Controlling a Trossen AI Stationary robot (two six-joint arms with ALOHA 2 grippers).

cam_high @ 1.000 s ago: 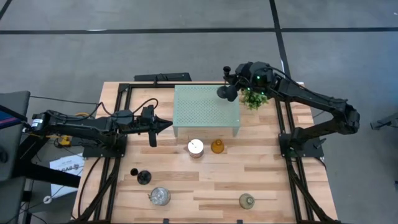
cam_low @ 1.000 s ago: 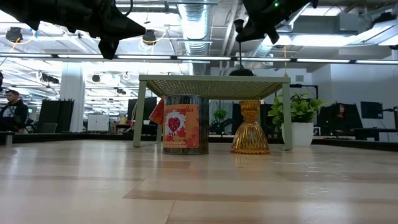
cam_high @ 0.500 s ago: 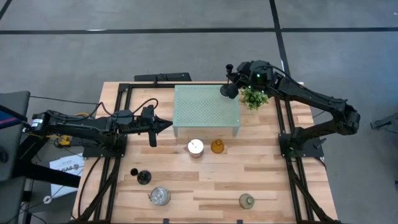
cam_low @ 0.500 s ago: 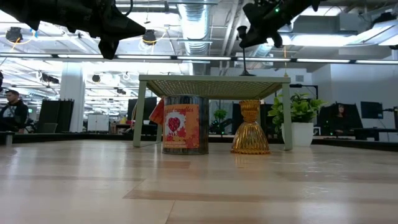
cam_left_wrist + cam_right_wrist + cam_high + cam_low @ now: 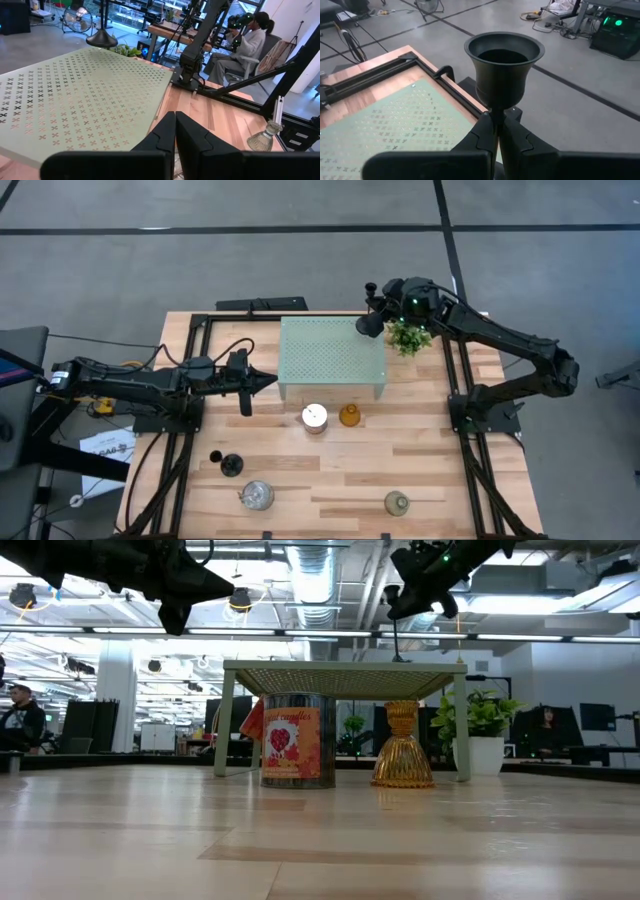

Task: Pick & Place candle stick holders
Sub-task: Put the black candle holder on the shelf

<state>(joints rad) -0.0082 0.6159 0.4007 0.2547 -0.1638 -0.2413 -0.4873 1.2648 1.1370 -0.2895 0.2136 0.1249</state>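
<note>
A wooden tabletop [image 5: 420,470] is seen from above, with a pale green perforated stand [image 5: 332,358] set toward its far side. Over the stand's far right corner, a black stemmed candle holder [image 5: 503,65] is held upright by its slim stem in the closed right gripper [image 5: 496,125], its round base [image 5: 101,39] just above the stand. The left gripper [image 5: 262,382], fingers pressed together and empty, is held left of the stand.

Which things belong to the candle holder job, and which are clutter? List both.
Job: held black holder, tabletop black holder, amber holder, green perforated stand, front-left holder, front-right holder.
Clutter: round tin, potted plant.
</note>
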